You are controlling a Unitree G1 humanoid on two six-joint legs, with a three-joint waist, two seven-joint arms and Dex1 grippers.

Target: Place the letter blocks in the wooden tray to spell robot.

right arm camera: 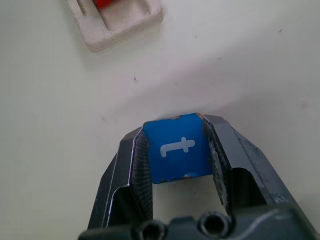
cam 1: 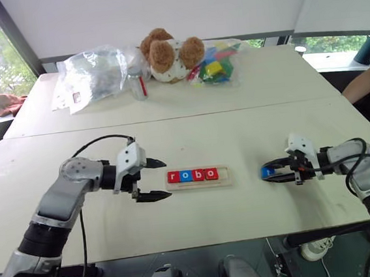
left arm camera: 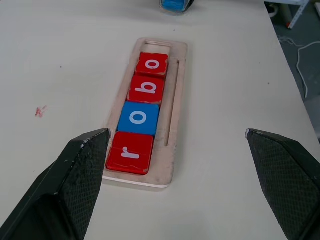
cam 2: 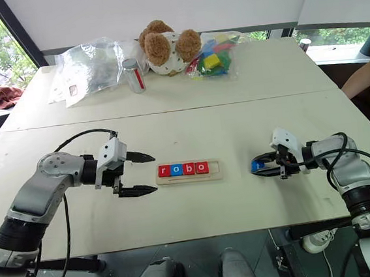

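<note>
Two cream tables (cam 1: 188, 105) abut; left pincer (cam 1: 151, 179) spread, right pincer (right arm camera: 172, 155) pinching t block (right arm camera: 176, 148).

We see the tray (cam 1: 199, 184), long pale wood, lying flat on the table, its long side running left to right. Four blocks sit in it side by side: red r (left arm camera: 130, 152), blue o (left arm camera: 138, 118), red b (left arm camera: 146, 89), red o (left arm camera: 152, 64). Its right end slot looks bare. The blue t block (right arm camera: 177, 147) is off to the tray's right, apparently at table level.
</note>
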